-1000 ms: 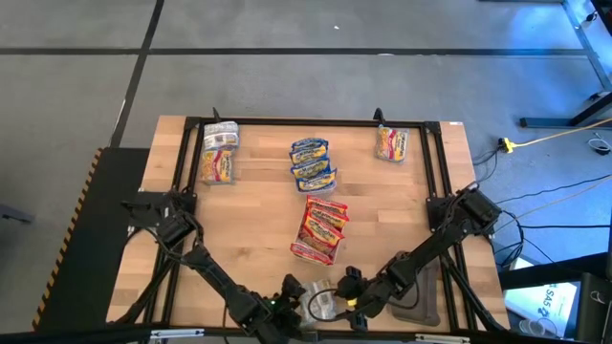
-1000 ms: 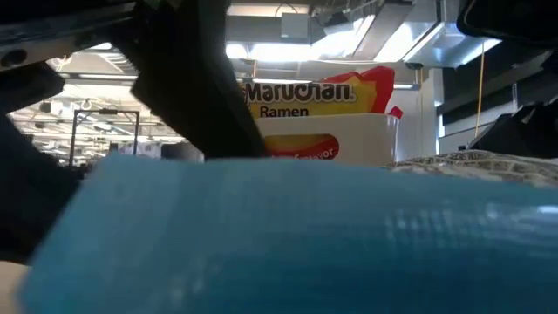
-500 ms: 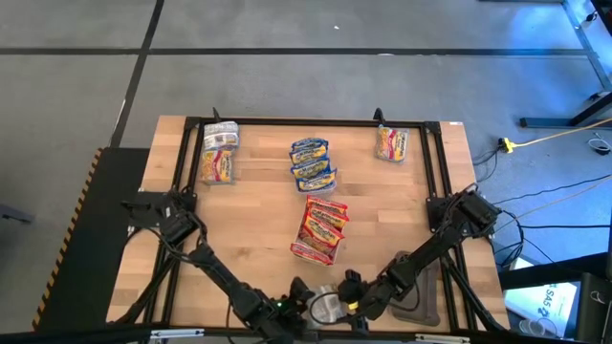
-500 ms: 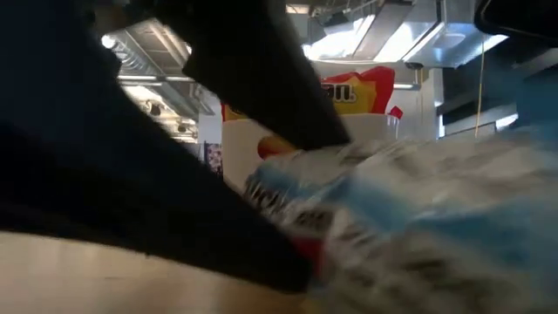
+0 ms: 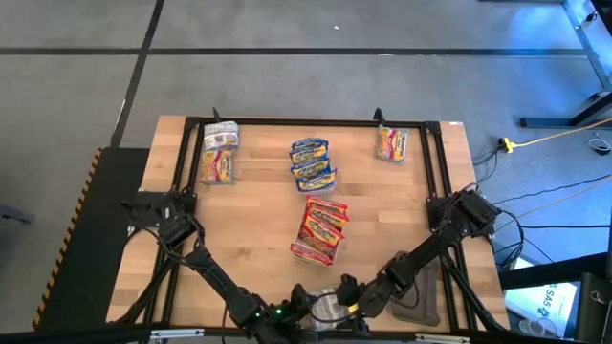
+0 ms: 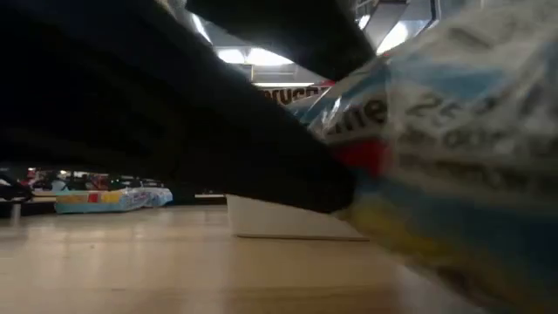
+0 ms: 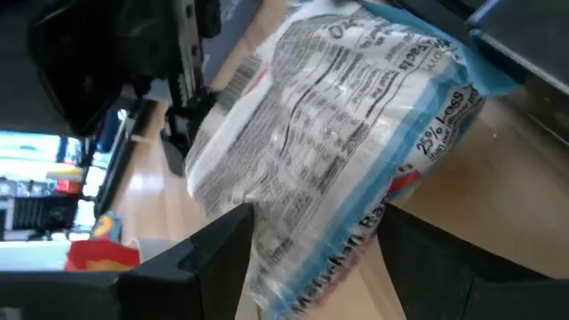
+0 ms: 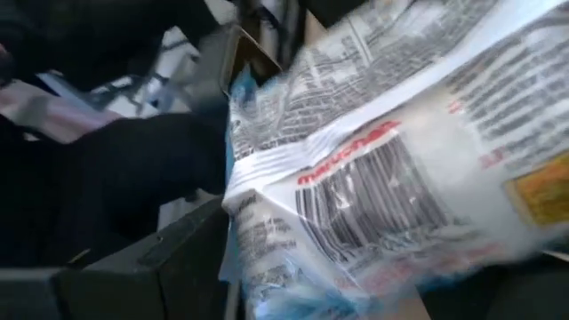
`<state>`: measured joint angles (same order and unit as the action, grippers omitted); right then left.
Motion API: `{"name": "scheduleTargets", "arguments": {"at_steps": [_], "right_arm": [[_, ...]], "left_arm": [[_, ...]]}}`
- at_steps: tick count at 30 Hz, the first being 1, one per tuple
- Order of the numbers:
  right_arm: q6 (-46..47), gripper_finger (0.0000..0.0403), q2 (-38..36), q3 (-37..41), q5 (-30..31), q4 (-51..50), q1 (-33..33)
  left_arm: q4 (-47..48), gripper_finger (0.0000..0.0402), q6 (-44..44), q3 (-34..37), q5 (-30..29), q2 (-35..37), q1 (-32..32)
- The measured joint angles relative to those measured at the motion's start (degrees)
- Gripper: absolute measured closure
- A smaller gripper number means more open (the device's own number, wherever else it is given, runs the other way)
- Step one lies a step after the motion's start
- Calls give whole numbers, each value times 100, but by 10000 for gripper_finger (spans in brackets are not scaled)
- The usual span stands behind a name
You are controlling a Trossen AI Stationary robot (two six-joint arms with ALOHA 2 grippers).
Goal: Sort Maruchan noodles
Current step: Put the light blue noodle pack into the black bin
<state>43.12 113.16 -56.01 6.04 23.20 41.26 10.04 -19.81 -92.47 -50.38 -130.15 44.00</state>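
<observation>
One packet of the Maruchan noodles (image 5: 326,306), with a white printed back and a blue rim, hangs between my two grippers at the table's near edge. My left gripper (image 5: 304,308) is shut on it from the left and my right gripper (image 5: 346,296) from the right. In the low view the packet (image 6: 436,148) fills the right side, tilted. Other packets lie on the table in groups: blue-yellow ones (image 5: 312,164), red-orange ones (image 5: 320,229), pale ones at the far left (image 5: 219,153) and one at the far right (image 5: 391,143). My left gripper has the packet's narrow end (image 7: 307,267) between its two fingers (image 7: 200,262), one on each side edge. The printed back faces the wrist and the packet slants up and away from the fingers, tilted. My right gripper has the packet close in front of its wrist, one finger (image 8: 173,267) against the packet's side edge (image 8: 253,258). The packet itself hides the other finger and the rest of the contact. The packet lies tilted across the fingers.
A dark grey tray (image 5: 421,304) lies at the near right, under my right arm. A black frame (image 5: 435,162) runs round the wooden table top. The sorted groups take up the far half and the middle.
Both grippers have tipped their fingers upward, the left one also rising a little. The packet between them, flat and low before the low camera a second ago, has been raised and tipped, so that the table top now shows under and behind it.
</observation>
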Motion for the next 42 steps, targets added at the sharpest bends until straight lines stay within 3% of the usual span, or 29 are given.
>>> {"name": "scheduleTargets", "arguments": {"at_steps": [8,14,24,34,37,42], "right_arm": [[-125,100,-39,-2,-567,357,-175],[19,100,-39,2,-627,605,-208],[1690,100,-52,-17,-505,1174,-234],[2681,102,-57,-24,-362,1277,-275],[2998,123,-57,-24,-320,1300,-278],[3403,195,-57,-24,-431,1330,-271]], "left_arm": [[-72,170,85,-44,81,33,25],[-103,170,206,-48,-48,37,27],[-109,170,186,-46,-246,37,23],[-136,170,279,-39,-346,35,1],[-149,170,271,-39,-440,35,1],[-124,170,255,-37,-548,33,15]]}}
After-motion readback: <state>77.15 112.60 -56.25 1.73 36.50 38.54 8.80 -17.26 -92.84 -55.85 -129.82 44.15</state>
